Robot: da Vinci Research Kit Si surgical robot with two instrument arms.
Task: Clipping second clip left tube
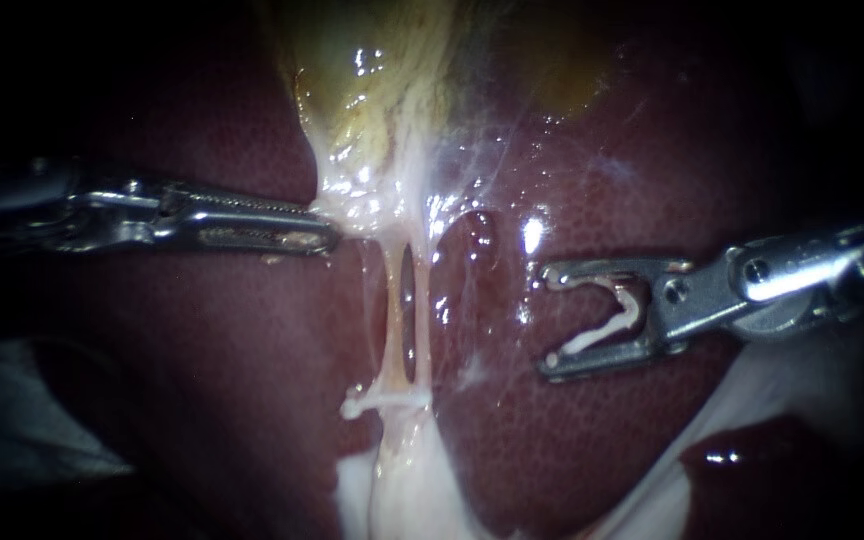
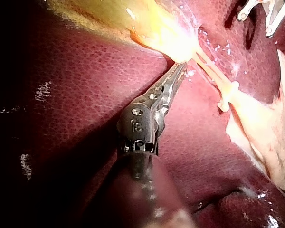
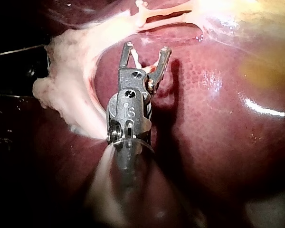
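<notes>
risk lies mostly in aim. left tube (image 1: 393, 310) runs near to far just beside the right tube (image 1: 422, 300), a slim gap between them, and a set clip (image 1: 382, 402) sits at their near end. the right instrument (image 1: 549, 320) hangs well to the right, jaws wide, cradling a new clip (image 1: 607, 325) that touches both. coming across, it could catch the right tube too, or crowd the set clip. the left instrument (image 1: 327, 238), jaws closed on the gallbladder's (image 1: 392, 80) near edge, holds it leftward; a slip there would probably slacken the tubes. a jaw tip could also scrape the liver (image 1: 202, 380).
</notes>
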